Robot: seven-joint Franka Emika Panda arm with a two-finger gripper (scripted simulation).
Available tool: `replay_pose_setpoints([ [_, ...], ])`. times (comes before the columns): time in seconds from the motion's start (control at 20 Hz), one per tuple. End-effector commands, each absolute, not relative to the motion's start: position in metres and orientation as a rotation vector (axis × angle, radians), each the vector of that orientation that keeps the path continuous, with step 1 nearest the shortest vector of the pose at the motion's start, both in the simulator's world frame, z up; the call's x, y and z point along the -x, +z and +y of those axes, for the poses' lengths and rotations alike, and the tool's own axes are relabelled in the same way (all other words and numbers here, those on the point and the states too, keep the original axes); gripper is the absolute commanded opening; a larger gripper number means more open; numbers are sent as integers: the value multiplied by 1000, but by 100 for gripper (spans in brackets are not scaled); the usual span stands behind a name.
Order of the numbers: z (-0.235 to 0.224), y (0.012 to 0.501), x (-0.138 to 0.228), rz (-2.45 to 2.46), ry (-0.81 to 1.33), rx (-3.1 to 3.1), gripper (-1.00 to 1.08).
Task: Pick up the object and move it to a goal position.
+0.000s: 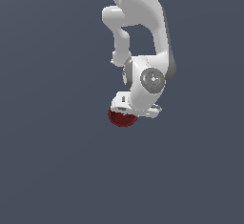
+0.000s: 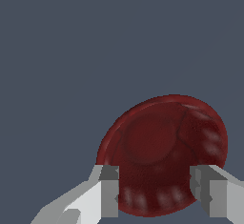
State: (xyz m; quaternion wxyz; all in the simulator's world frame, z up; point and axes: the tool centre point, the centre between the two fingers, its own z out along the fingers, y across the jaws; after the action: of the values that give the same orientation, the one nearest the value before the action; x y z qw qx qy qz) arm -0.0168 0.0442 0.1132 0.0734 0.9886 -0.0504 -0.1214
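The dark red round bowl (image 1: pixel 122 119) lies on the plain grey surface, partly hidden under my white hand in the exterior view. In the wrist view the bowl (image 2: pixel 162 142) fills the space ahead of my fingers, and faint rings show inside it. My gripper (image 2: pixel 156 194) is open, directly over the bowl's near part. One fingertip (image 2: pixel 110 189) overlaps the bowl's rim on one side and the other fingertip (image 2: pixel 205 189) overlaps it on the other. The bowl is wider than the gap between them. In the exterior view the gripper (image 1: pixel 129 112) points down at the bowl; I cannot tell whether it touches it.
The flat grey surface (image 1: pixel 52 161) stretches all around the bowl with no other object in view. My white arm (image 1: pixel 143 27) rises above the bowl toward the top of the exterior view.
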Motion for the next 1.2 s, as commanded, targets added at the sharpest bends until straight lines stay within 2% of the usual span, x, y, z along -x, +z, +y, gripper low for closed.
replay_pose_setpoints([
  [0.0,55,103,23,-181,-424,-2903,28],
  [0.4,80,80,41,-258,-527,-2706,28],
  [1.15,91,69,51,-296,-551,-2588,28],
])
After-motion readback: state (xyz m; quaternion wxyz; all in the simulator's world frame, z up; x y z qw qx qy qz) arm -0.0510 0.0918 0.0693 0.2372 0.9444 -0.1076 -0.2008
